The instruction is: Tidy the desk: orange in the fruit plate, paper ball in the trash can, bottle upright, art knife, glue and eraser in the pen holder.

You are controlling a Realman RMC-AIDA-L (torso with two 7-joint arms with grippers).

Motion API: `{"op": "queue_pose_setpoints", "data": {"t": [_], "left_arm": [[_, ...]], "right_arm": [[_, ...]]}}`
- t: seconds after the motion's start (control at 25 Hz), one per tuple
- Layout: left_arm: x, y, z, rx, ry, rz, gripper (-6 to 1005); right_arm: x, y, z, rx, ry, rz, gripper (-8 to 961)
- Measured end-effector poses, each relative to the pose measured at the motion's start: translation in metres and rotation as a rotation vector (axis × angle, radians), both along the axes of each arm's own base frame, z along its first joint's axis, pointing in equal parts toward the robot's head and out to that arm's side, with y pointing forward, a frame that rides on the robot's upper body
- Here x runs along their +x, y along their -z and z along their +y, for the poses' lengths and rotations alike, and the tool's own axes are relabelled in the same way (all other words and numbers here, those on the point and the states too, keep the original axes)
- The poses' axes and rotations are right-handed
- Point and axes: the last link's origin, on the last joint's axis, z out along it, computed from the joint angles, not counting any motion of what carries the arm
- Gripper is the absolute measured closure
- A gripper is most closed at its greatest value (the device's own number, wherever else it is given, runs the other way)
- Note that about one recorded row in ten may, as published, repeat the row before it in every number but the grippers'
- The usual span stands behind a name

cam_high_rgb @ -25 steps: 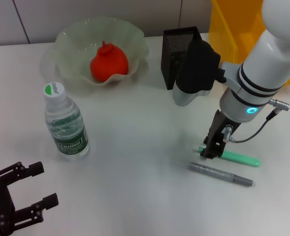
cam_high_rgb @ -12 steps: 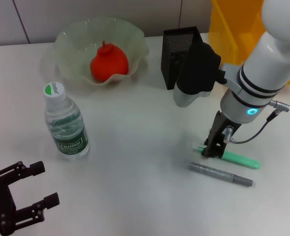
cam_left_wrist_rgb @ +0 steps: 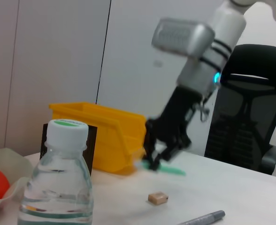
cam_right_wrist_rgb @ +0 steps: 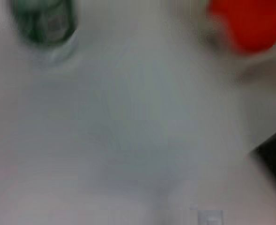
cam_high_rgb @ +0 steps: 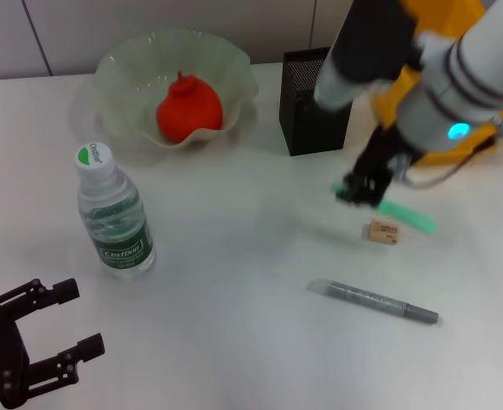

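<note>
Two grippers are noted. At 8 o'clock, left gripper (cam_high_rgb: 42,342) is parked, fingers spread. At 2 o'clock, right gripper (cam_high_rgb: 364,190) is clamped on the green stick (cam_high_rgb: 400,213), held above the eraser (cam_high_rgb: 383,231). Stick judged light, stiff, slippery; mid-shaft grip advised.

pretty bright even light from overhead on your head cam, soft faint shadows on the white surface (cam_high_rgb: 234,256), your right claw (cam_high_rgb: 364,188) and the green stick (cam_high_rgb: 400,213) smeared by motion blur, right wrist feed totally blurred, bottle (cam_left_wrist_rgb: 58,187) soft up close
</note>
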Motion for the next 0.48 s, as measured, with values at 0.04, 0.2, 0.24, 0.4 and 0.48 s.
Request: {"op": "queue_pose_setpoints", "data": {"t": [0.04,0.2,0.24,0.4,0.48], "left_arm": [[0.000,0.000,0.000,0.000,0.000,0.000,229],[0.000,0.000,0.000,0.004,-0.001,-0.001,229],[0.000,0.000,0.000,0.004,-0.001,-0.001,229],[0.001,0.001,0.002,0.006,0.000,0.000,229],[0.001,0.001,0.003,0.006,-0.001,-0.001,229]], "right_arm": [[0.000,0.000,0.000,0.000,0.000,0.000,776],[-0.014,-0.033,0.012,0.150,-0.063,0.161,772],[-0.014,-0.033,0.012,0.150,-0.063,0.161,771],[-0.015,-0.053,0.026,0.295,-0.141,0.362,766],[-0.012,-0.058,0.031,0.356,-0.180,0.428,764]]}}
